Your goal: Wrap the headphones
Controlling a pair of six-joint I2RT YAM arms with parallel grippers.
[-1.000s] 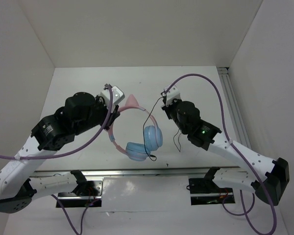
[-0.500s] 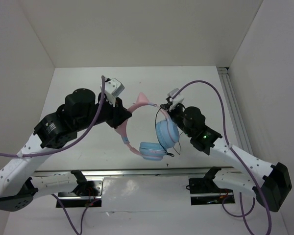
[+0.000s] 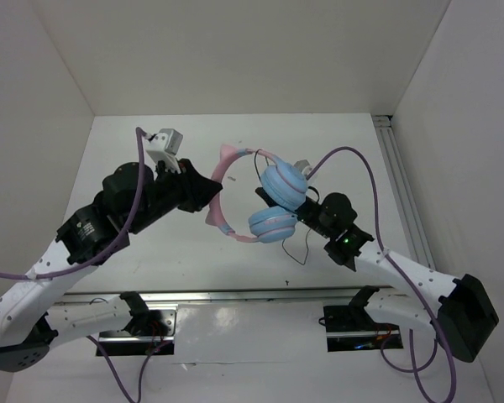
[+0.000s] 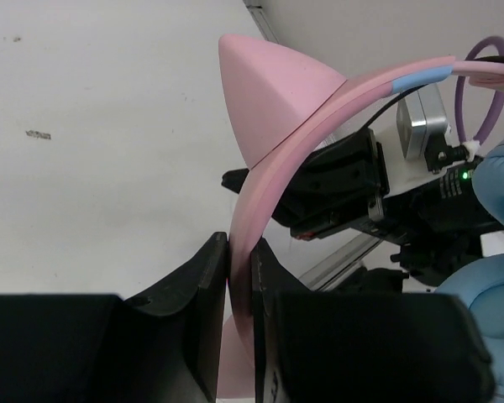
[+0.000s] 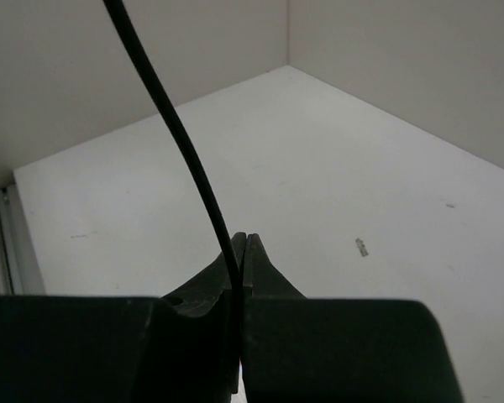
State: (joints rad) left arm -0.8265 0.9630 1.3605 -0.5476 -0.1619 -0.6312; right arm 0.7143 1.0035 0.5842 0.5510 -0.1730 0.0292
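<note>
Headphones [image 3: 273, 225] aloft: left jaws pinching pink headband [image 4: 242, 235], right jaws clamped on black cord [image 5: 185, 143]. Wind cord under steady tension; slack could snag ear cups [image 3: 284, 186].

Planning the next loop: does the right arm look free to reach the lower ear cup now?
Probably not: the right end effector is shut on the black cord and must release first, though the lower ear cup is close by.
</note>
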